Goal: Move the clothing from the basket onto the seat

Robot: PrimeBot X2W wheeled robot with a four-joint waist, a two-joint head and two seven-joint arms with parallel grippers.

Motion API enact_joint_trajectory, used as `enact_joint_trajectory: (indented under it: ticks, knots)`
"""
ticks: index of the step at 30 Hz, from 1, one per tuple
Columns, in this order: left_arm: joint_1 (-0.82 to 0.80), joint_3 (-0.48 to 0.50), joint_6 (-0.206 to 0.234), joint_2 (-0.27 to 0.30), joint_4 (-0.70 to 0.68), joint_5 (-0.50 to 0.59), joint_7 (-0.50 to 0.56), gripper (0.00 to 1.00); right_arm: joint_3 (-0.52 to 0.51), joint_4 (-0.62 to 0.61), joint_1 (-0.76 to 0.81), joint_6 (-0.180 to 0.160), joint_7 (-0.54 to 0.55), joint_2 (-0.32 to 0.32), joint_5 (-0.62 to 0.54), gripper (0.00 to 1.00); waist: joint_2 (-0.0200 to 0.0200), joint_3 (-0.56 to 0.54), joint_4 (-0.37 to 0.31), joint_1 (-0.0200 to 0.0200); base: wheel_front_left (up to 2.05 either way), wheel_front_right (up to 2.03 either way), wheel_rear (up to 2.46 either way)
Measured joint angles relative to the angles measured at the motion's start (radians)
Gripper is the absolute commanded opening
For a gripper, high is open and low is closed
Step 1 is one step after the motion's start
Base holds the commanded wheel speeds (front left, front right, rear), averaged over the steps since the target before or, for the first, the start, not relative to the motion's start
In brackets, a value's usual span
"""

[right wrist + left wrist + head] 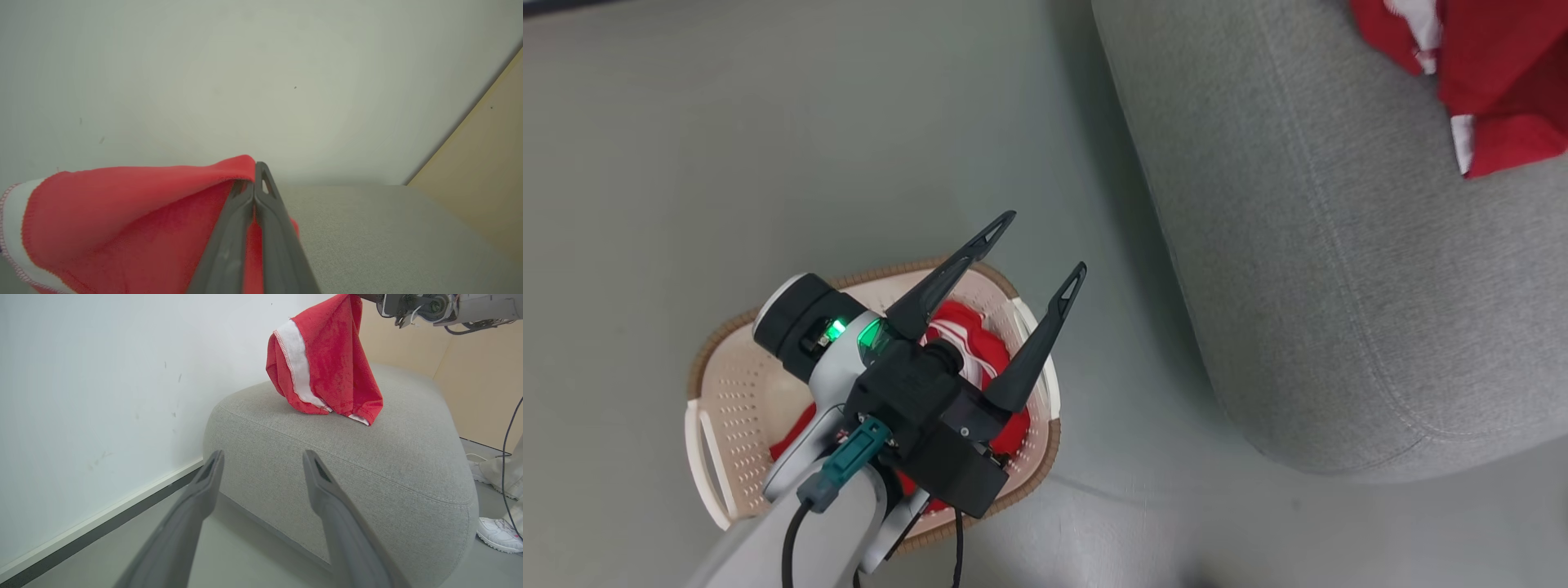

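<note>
The left pincer hangs spread wide above the basket, which holds 1 striped garment. The right pincer is pressed together on a cuffed garment whose lower end touches the grey seat. The basket sits on the grey floor near the seat, and a white wall stands behind.

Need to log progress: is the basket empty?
Not empty: red clothing lies in the basket, beneath the open left end effector.
</note>
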Motion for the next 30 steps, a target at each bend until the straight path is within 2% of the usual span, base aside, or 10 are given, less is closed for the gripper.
enact_joint_trajectory:
  ticks: [11, 13, 14, 15, 16, 30]
  knots:
    - [-0.017, 0.002, -0.001, 0.012, 0.015, 0.008, 0.007, 1.00, 0.010, 0.103, 0.061, -0.010, -0.003, 0.076, 0.009, 0.00, -0.0001, 0.085, 0.016, -0.0001, 0.00, 0.00, 0.00]
    - [-0.017, 0.002, -0.001, 0.013, 0.020, 0.008, 0.007, 1.00, 0.012, 0.109, 0.064, -0.010, -0.003, 0.082, 0.009, 0.22, -0.0001, 0.088, 0.019, -0.0002, 0.00, 0.00, 0.00]
    - [-0.017, 0.002, -0.001, 0.012, 0.027, 0.008, 0.006, 1.00, 0.013, 0.120, 0.066, -0.009, -0.003, 0.094, 0.009, 0.45, -0.0001, 0.091, 0.025, -0.0002, 0.00, 0.00, 0.00]
    - [-0.017, 0.002, -0.001, 0.012, 0.027, 0.008, 0.006, 1.00, 0.013, 0.120, 0.066, -0.009, -0.003, 0.094, 0.009, 0.91, -0.0001, 0.091, 0.025, -0.0002, 0.00, 0.00, 0.00]
    - [-0.017, 0.002, -0.001, 0.012, 0.033, 0.007, 0.005, 1.00, 0.014, 0.126, 0.068, -0.009, -0.003, 0.099, 0.009, 1.00, -0.0001, 0.092, 0.027, -0.0002, 0.00, 0.00, 0.00]
    - [0.016, 0.026, 0.005, -0.013, 0.135, -0.022, -0.062, 1.00, 0.026, 0.078, 0.195, 0.018, -0.003, 0.129, -0.003, 1.00, -0.0002, 0.019, 0.033, -0.0003, 0.00, 0.00, 0.00]
